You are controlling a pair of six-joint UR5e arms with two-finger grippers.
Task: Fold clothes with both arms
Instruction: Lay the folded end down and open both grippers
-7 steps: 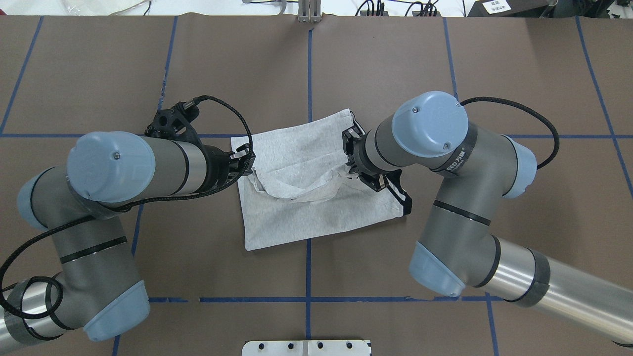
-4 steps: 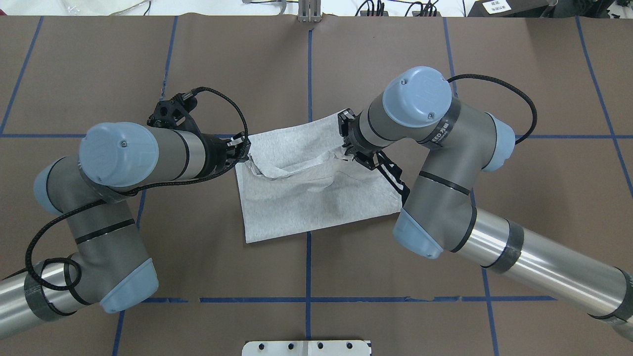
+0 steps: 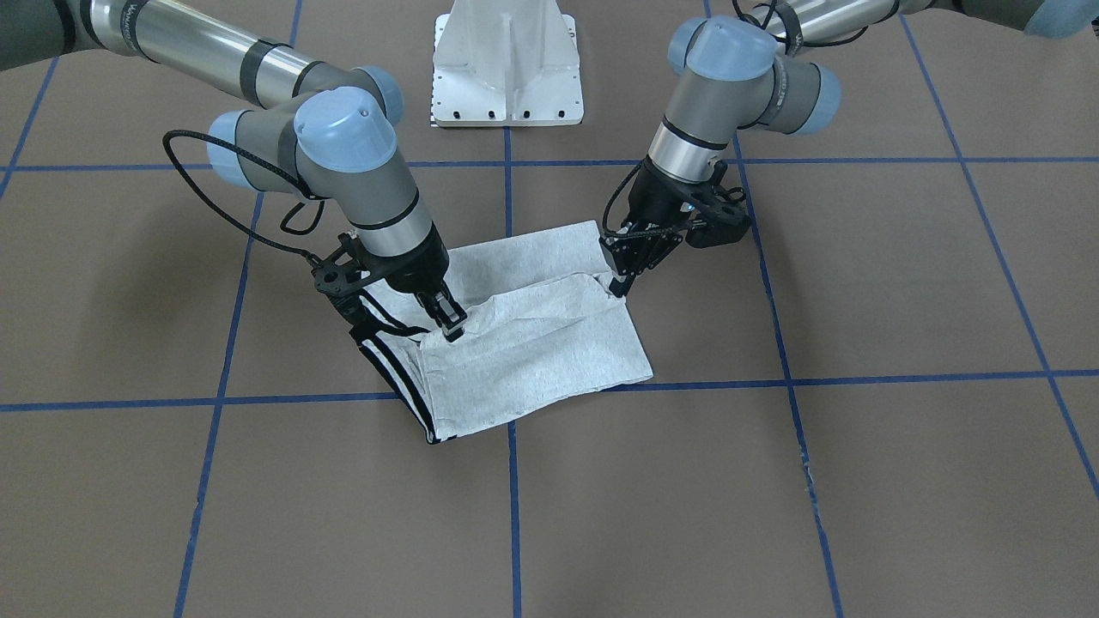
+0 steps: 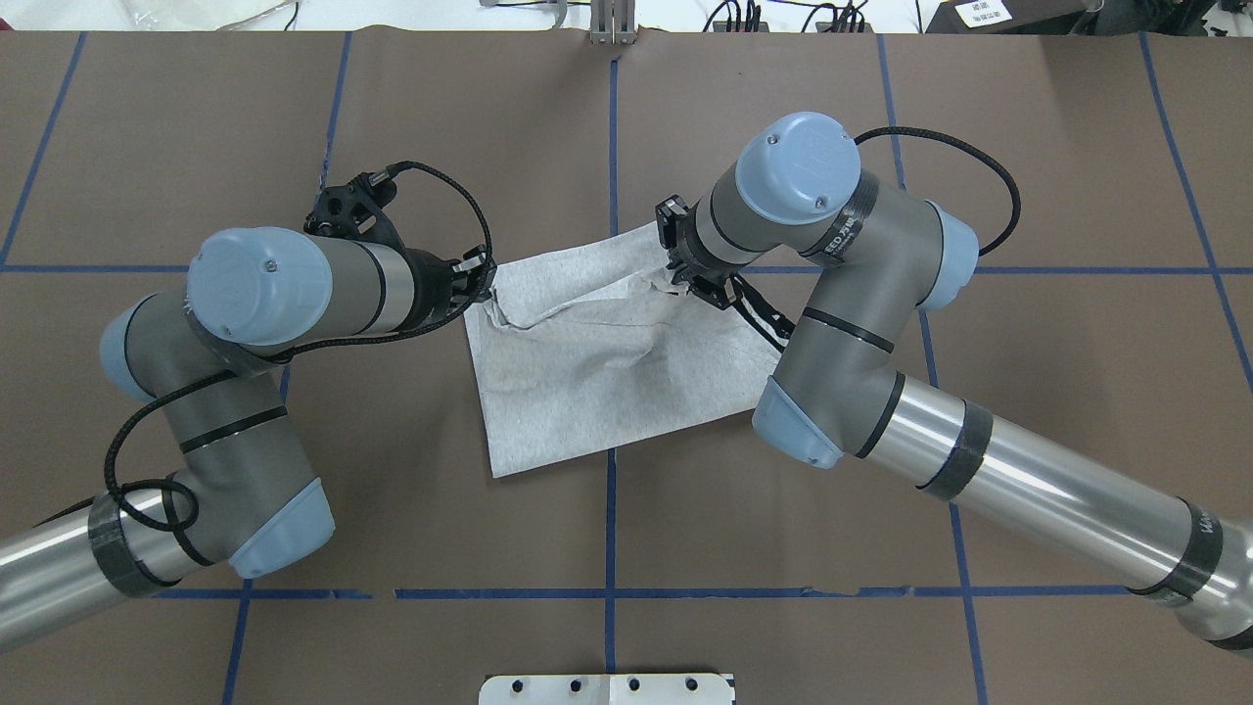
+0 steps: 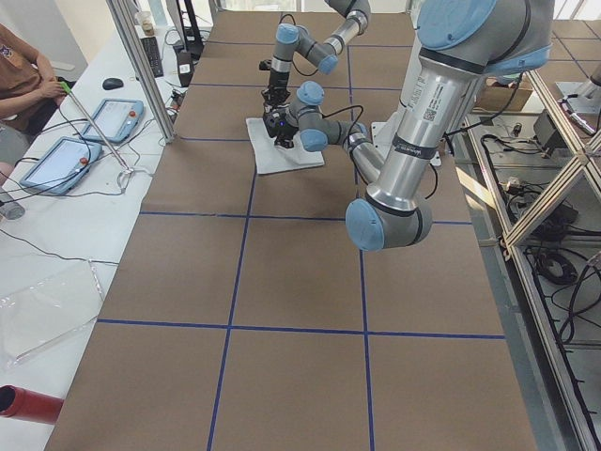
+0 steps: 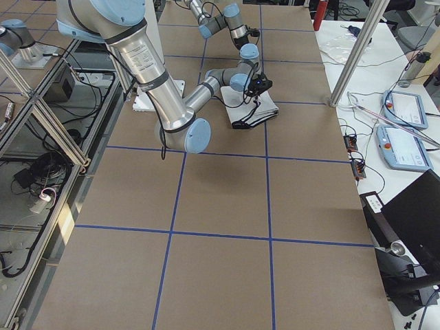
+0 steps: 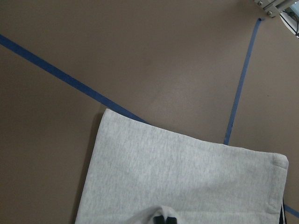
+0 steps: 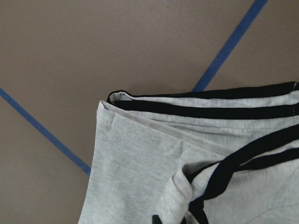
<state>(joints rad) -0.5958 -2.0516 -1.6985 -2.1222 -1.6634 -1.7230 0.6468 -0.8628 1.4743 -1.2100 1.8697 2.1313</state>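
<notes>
The grey T-shirt (image 4: 607, 382) lies partly folded mid-table, print hidden, its black-and-white stripes (image 3: 399, 378) on the robot's right side. My left gripper (image 4: 487, 287) is shut on a bunched fold of its cloth at the shirt's far left corner. My right gripper (image 4: 677, 277) is shut on the same lifted fold near the far right corner. Seen from the front, the left gripper (image 3: 620, 283) and the right gripper (image 3: 451, 330) hold a ridge of cloth between them. The left wrist view shows flat grey cloth (image 7: 187, 177). The right wrist view shows the striped edge (image 8: 210, 109).
Blue tape lines (image 4: 612, 147) divide the brown table. The white pedestal base (image 3: 506, 69) stands at the robot's edge. Beyond the far edge there is a side bench with tablets (image 5: 61, 162) and a seated person (image 5: 23, 85). Brown tabletop surrounds the shirt.
Both grippers have moved away from the robot, carrying the held fold of cloth across the shirt toward its far edge. The lifted ridge is now lower and flatter.
</notes>
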